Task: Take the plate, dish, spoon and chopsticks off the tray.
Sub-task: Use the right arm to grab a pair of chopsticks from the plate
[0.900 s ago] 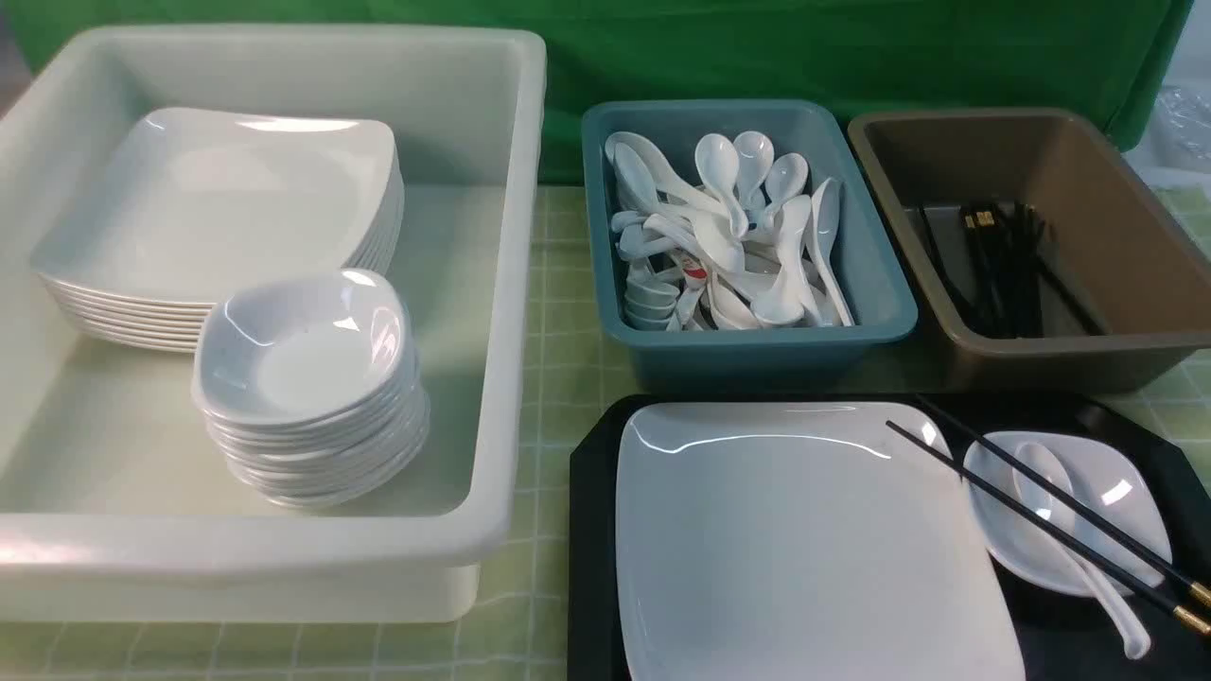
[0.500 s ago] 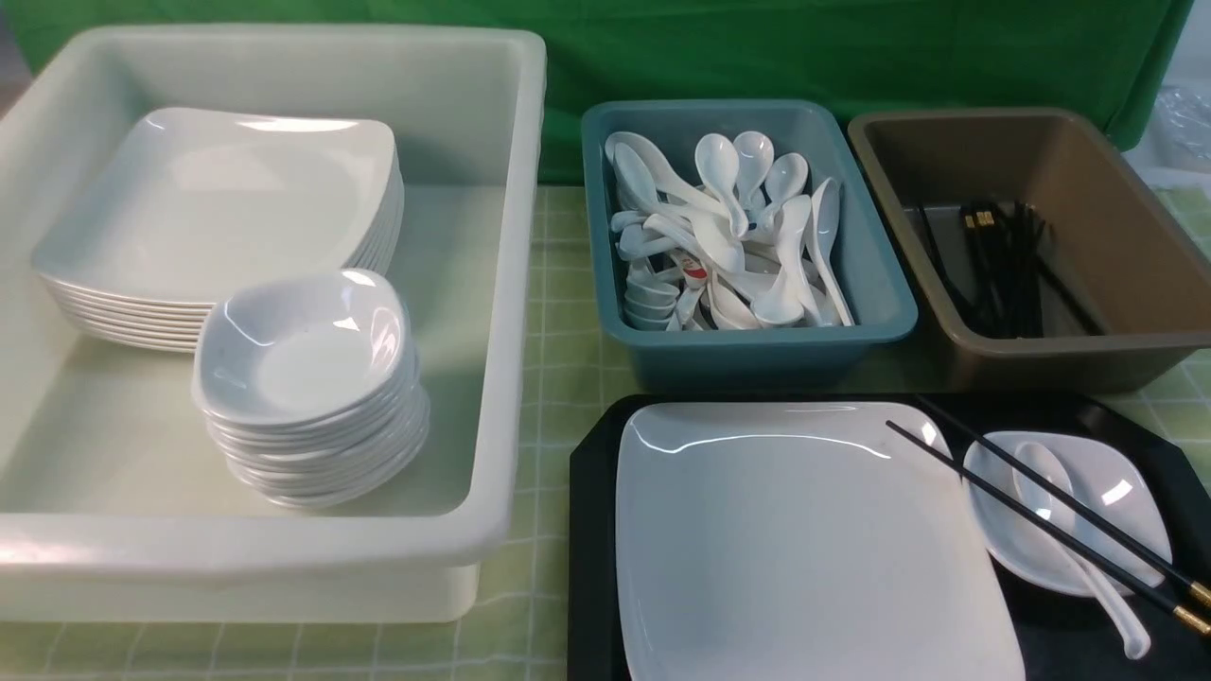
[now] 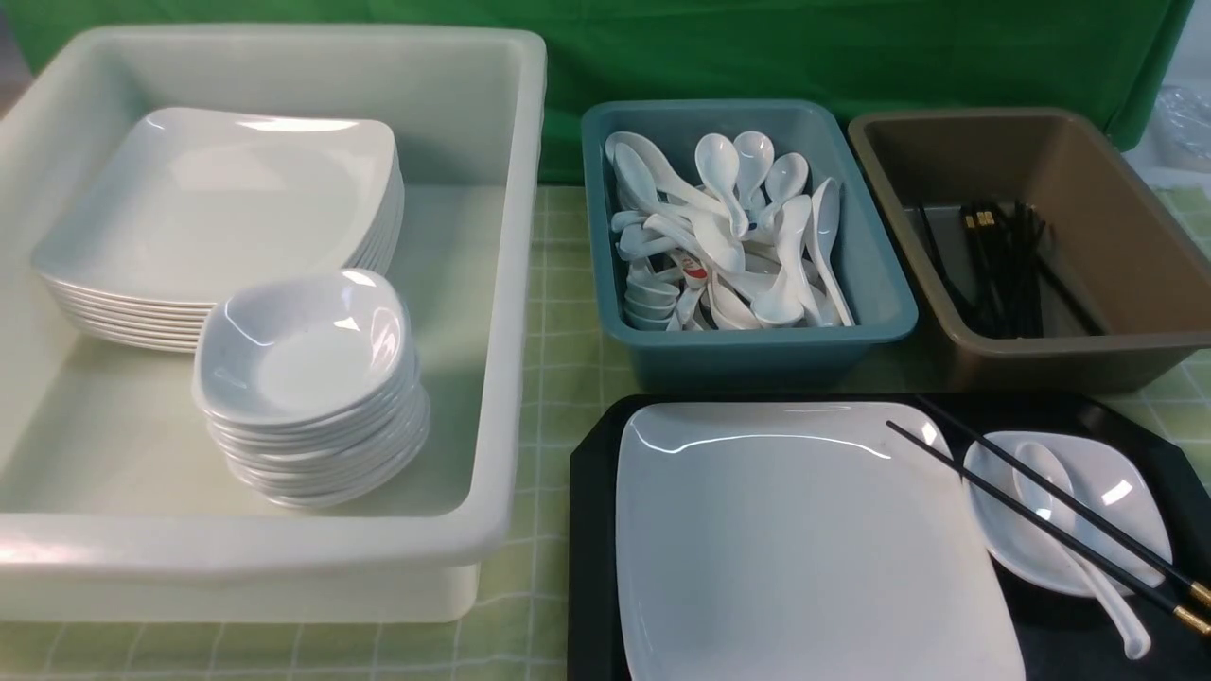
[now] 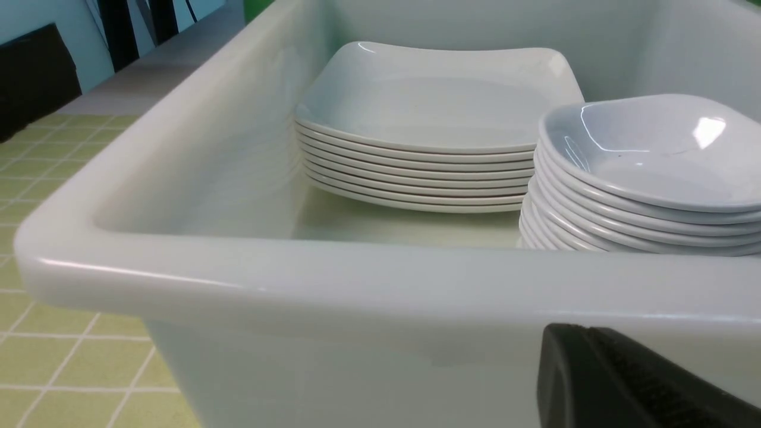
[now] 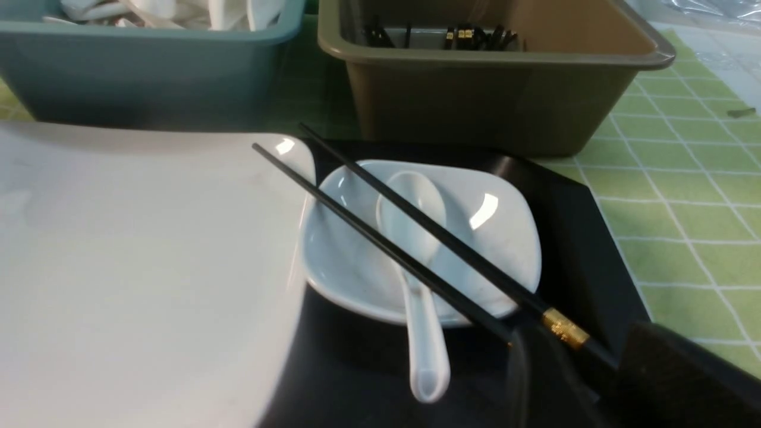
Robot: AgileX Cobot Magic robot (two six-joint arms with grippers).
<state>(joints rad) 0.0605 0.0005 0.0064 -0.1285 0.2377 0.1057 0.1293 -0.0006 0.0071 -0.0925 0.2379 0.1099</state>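
— What's over on the left?
— The left gripper (image 4: 624, 380), clenched shut, is beside a big white plastic tub (image 3: 516, 284) with stacked plates (image 3: 218, 208) and stacked bowls (image 3: 303, 350).
— Further right?
— A teal bin (image 3: 757, 345) of spoons, then a brown bin (image 3: 1116, 218) of chopsticks. Nearer, the black plastic tray (image 3: 591, 530) carries the large glossy white square plate (image 3: 804, 549). The thin black chopsticks (image 5: 452, 239) lie across the small white dish (image 3: 1126, 492) holding the white soup spoon (image 3: 1112, 608).
— And the right gripper (image 5: 576, 348)?
— Released, jaws apart at the gold-banded ends.

plate (image 3: 804, 539) on tray (image 3: 591, 530) | spoon (image 5: 423, 339) in dish (image 3: 1107, 473) | chopsticks (image 3: 1041, 520) across dish and plate rim
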